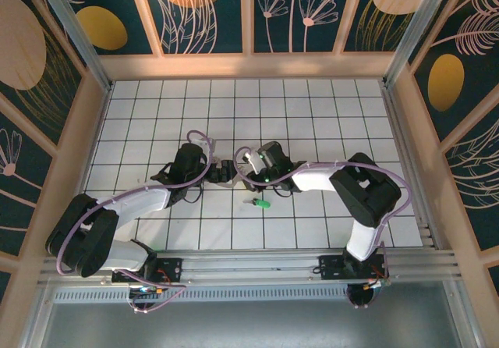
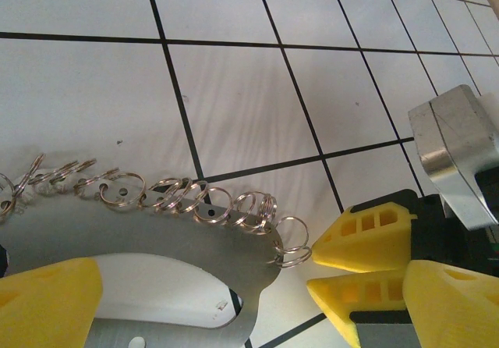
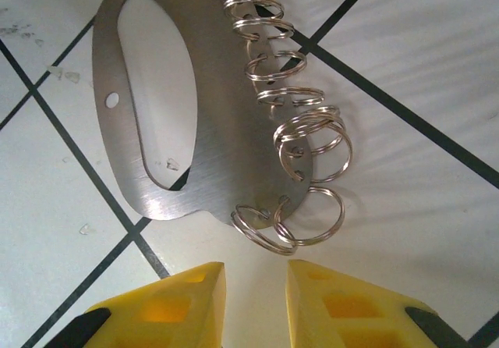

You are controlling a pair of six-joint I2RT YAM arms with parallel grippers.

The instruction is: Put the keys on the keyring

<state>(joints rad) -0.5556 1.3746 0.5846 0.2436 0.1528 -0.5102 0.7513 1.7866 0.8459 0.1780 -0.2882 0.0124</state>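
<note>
The keyring (image 3: 210, 153) is a flat brushed-metal plate with an oval slot and several small split rings (image 3: 300, 129) along one edge. It lies on the white tiled table between the two grippers. My right gripper (image 3: 256, 285) stands just short of the end rings, its yellow jaws a little apart with nothing between them. In the left wrist view the keyring (image 2: 156, 235) lies between the wide-open jaws of my left gripper (image 2: 249, 301), and the right gripper's fingertips (image 2: 366, 239) point at the last ring. The green-headed key (image 1: 261, 204) lies loose on the table, nearer than both grippers (image 1: 221, 170) (image 1: 243, 168).
White tiled table (image 1: 327, 114) with black grid lines, closed in by wooden-framed patterned walls. The two arms reach in from the near edge and meet at the middle. An aluminium rail (image 1: 257, 266) runs along the front.
</note>
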